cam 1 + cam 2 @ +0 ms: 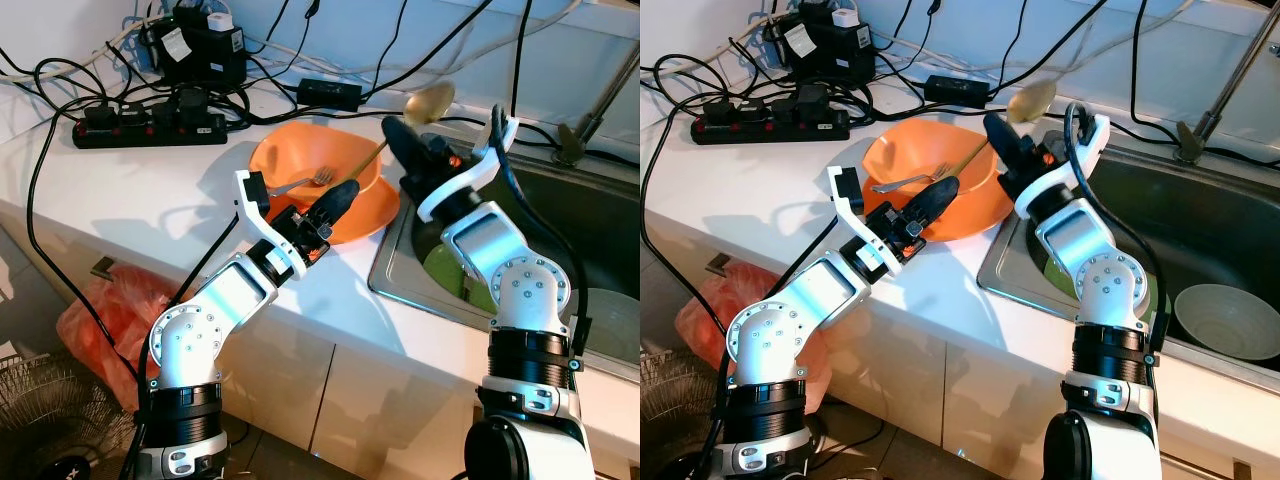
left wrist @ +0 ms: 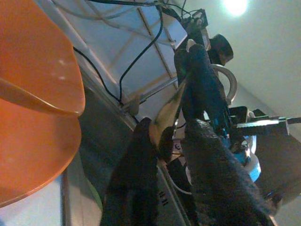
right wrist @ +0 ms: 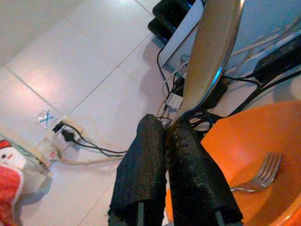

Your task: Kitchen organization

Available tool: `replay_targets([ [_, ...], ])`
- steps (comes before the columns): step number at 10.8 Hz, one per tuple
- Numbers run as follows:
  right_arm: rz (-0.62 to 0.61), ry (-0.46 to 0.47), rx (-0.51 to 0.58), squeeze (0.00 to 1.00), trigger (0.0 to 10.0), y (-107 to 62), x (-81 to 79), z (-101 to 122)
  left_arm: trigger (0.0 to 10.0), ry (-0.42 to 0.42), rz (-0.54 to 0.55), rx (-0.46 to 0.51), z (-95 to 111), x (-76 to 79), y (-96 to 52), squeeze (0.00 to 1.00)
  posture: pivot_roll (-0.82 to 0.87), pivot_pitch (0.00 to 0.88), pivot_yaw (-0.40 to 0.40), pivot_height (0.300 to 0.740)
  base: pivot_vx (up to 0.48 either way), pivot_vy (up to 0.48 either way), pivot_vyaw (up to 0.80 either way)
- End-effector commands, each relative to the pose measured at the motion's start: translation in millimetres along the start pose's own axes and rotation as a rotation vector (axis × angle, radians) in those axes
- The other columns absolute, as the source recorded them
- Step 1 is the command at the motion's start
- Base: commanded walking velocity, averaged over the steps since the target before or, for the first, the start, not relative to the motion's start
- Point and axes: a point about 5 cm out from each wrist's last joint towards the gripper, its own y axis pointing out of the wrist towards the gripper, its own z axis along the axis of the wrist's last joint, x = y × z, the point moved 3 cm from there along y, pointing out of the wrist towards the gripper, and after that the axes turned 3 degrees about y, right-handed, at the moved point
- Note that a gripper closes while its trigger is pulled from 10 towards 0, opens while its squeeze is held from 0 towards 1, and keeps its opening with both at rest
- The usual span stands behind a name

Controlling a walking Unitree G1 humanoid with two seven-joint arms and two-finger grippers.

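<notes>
One orange bowl [image 1: 300, 155] on the white surface [image 1: 120, 190], centre of the left eye frame, just beside the sink [image 1: 590, 240]. One fork [image 1: 300, 183] lies inside it, tines toward the sink. One gold-coloured spoon [image 1: 425, 103], bowl end up, upper centre of frame; its handle slants down over the orange bowl's rim.

Right pincer [image 1: 400, 135] closed tight on the spoon's handle; the wrist view shows the handle clamped between both fingers [image 3: 141, 174]. Left pincer [image 1: 335, 200] sits at the orange bowl's near rim, fingers narrowly apart with the spoon's handle end between them; whether they touch the rim cannot be told.

One pale bowl [image 1: 1228, 320] in the sink, lower right of the right eye frame. Something green [image 1: 450, 270] in the sink is mostly hidden behind the right arm. One black power strip [image 1: 150, 125] and tangled cables, upper left. Orange bag [image 1: 100, 320] below the surface, partly hidden by the left arm.
</notes>
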Motion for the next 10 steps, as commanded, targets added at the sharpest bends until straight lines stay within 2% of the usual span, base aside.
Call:
replay_targets([
  [1,-0.059,-0.018,0.030,0.00,0.0,-3.5,10.0,7.8,10.0,0.008,-0.037,-0.008,0.3,7.5,2.6,1.00,0.06,0.020,-0.050,0.740,0.000,0.000,0.00],
  [3,-0.130,-0.016,0.089,0.00,0.0,-6.3,22.2,18.8,10.0,0.026,-0.013,-0.017,0.1,4.6,1.8,1.00,0.06,0.015,-0.050,0.740,0.000,0.000,0.00],
  [4,-0.196,-0.042,0.135,0.00,0.0,-9.1,32.0,28.3,10.0,0.074,0.009,-0.038,-0.6,2.4,0.5,1.00,0.06,0.015,-0.050,0.740,0.000,0.000,0.00],
  [5,-0.220,-0.053,0.152,0.00,0.0,-10.2,35.3,31.8,10.0,0.091,0.016,-0.045,-0.7,1.7,0.1,1.00,0.06,0.015,-0.050,0.740,0.000,0.000,0.00],
  [6,-0.373,-0.138,0.242,0.00,0.0,-22.7,58.9,53.7,10.0,0.181,0.039,-0.059,1.3,-0.1,-2.9,1.00,0.06,0.012,-0.053,0.740,0.000,0.000,0.00],
  [8,-0.483,-0.235,0.313,0.00,0.0,-37.9,75.6,76.4,10.0,0.234,0.045,-0.080,0.2,0.0,-5.9,1.00,0.06,0.012,-0.053,0.740,0.000,0.000,0.00],
  [10,-0.616,-0.387,0.327,0.00,0.0,-51.0,90.9,92.2,10.0,0.345,0.030,-0.137,-4.7,3.9,-5.5,1.00,0.07,0.012,-0.049,0.740,0.000,0.000,0.00],
])
